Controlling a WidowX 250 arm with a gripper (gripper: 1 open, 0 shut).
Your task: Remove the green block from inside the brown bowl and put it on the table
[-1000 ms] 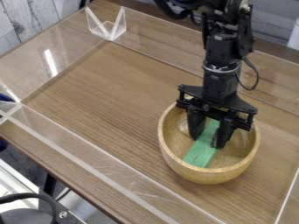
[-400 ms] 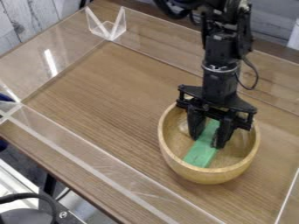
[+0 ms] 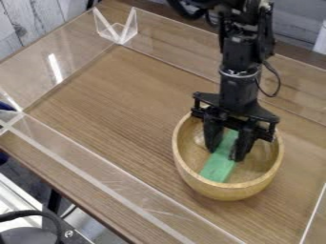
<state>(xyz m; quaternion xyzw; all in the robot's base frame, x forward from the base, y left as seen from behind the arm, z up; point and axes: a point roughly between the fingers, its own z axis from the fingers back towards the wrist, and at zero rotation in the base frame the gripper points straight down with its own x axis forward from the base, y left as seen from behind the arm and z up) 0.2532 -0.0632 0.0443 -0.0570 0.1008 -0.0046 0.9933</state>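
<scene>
The brown bowl (image 3: 195, 172) sits on the table (image 3: 114, 105) at the right front. Inside it lies the green block (image 3: 223, 164), leaning from the bowl's floor up toward the far side. My black gripper (image 3: 237, 141) reaches straight down into the bowl and is shut on the middle of the green block, whose far part shows between the fingers (image 3: 250, 143). The lower end of the block still rests in the bowl.
Low clear acrylic walls (image 3: 76, 143) run along the table's edges, with a clear bracket (image 3: 117, 26) at the far left corner. Bare wood-grain surface spreads left of the bowl. Cables hang behind the arm at the top right.
</scene>
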